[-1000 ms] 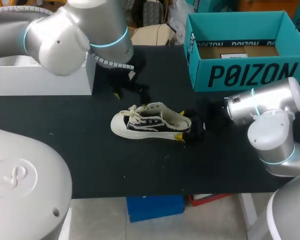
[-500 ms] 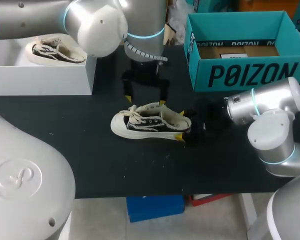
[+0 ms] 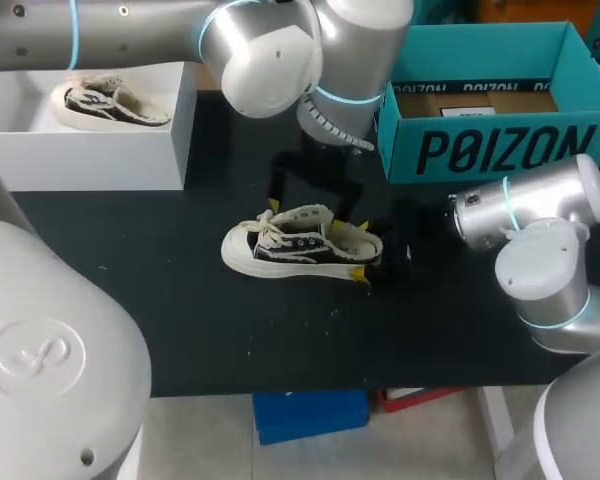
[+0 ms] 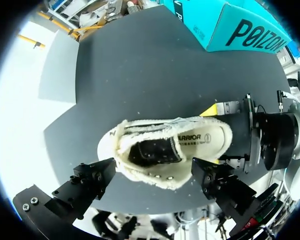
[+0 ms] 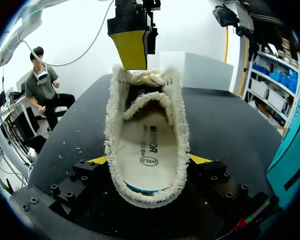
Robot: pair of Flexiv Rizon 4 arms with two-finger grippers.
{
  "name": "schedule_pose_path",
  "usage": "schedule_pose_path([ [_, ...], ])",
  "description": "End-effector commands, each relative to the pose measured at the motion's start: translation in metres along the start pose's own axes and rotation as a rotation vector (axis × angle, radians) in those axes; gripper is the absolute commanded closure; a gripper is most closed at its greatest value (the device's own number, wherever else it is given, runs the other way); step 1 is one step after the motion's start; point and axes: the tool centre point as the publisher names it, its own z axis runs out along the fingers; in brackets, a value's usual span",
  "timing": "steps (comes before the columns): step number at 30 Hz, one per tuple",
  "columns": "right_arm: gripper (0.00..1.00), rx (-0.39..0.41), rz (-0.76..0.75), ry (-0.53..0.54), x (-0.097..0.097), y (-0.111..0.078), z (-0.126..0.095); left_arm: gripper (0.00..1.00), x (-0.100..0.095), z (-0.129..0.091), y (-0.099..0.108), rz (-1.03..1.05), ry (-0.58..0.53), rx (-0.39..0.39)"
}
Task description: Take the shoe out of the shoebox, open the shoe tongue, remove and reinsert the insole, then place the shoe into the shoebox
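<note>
The left arm has swung in from its own side toward the middle. The left claw (image 3: 307,212), a second ago off behind the toe, now hangs over the low black canvas shoe with frayed cream trim (image 3: 300,245). The shoe and the right claw (image 3: 362,250) have not shifted. That move also uncovered a second, matching shoe (image 3: 110,102) in the white box (image 3: 80,160).

The shoe stands upright on its white rubber sole on the black desk (image 3: 180,320), outside the teal cardboard shoebox (image 3: 480,150) and near its front wall.

The wrist views look down into the shoe. The left wrist view shows the left claw (image 4: 154,169) released, its black fingers spread wide with the shoe (image 4: 165,150) below the gap (whether they touch it I cannot tell). It also shows a cream insole with dark print.

The right wrist view shows the right claw (image 5: 149,160) clenched on the heel of the shoe (image 5: 147,145), a yellow tip pressing each side. Ahead, one flat yellow pad (image 5: 132,47) of the other claw hangs over the knotted cream laces. The collar's edge is ragged and fluffy, and the desk is matt with pale specks.
</note>
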Motion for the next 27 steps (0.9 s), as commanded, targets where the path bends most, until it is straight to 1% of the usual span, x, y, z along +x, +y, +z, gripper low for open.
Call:
schedule_pose_path([
  [1, 1.00, 0.000, 0.001, -0.001, -0.001, -0.001, 0.003, 0.00, 0.007, 0.009, -0.005, -0.011, -0.079, -0.022],
  [10, 1.00, 0.000, 0.001, -0.001, -0.001, -0.001, 0.003, 0.00, 0.013, 0.029, -0.008, -0.020, -0.185, -0.071],
  [14, 1.00, 0.000, 0.001, -0.001, -0.001, -0.001, 0.003, 0.00, 0.014, 0.037, -0.010, -0.006, -0.193, -0.108],
  [18, 1.00, 0.000, 0.001, -0.001, -0.001, -0.001, 0.003, 0.00, 0.015, 0.036, -0.009, 0.002, -0.198, -0.112],
  [19, 1.00, 0.000, 0.001, -0.001, -0.001, -0.001, 0.003, 0.12, 0.014, 0.036, -0.009, 0.002, -0.200, -0.113],
  [20, 1.00, 0.000, 0.001, -0.001, -0.001, -0.001, 0.003, 0.36, 0.014, 0.036, -0.009, 0.003, -0.207, -0.114],
  [21, 1.00, 0.000, 0.001, -0.001, -0.001, -0.001, 0.003, 0.51, 0.014, 0.036, -0.009, 0.004, -0.214, -0.114],
  [24, 1.00, 0.000, 0.001, -0.001, -0.001, -0.001, 0.003, 0.71, 0.015, 0.037, -0.007, 0.005, -0.234, -0.111],
  [26, 1.00, 0.000, 0.001, -0.001, -0.001, -0.001, 0.003, 0.73, 0.015, 0.037, -0.006, 0.006, -0.238, -0.113],
  [27, 1.00, 0.000, 0.001, -0.001, -0.001, -0.001, 0.003, 0.78, 0.015, 0.038, -0.005, 0.007, -0.246, -0.113],
])
